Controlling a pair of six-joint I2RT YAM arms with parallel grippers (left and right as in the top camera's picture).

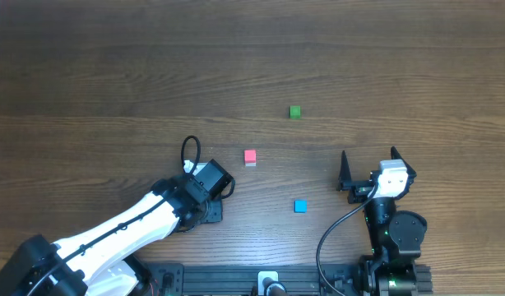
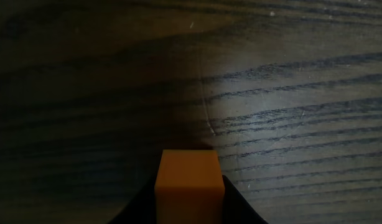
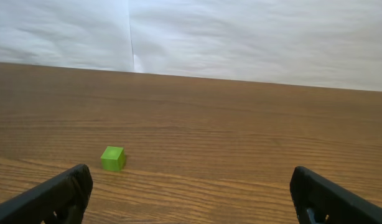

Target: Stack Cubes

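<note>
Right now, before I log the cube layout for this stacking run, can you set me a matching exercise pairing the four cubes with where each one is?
Things:
1. green cube
2. pink cube
3. blue cube
4. orange cube

Places:
A. gripped in the left tool
B. lowest of the loose cubes in the top view, beside the open right tool
C. farthest up the top view
D. lying free between the two tools

Pairs: 1-C, 2-D, 3-B, 4-A
</note>
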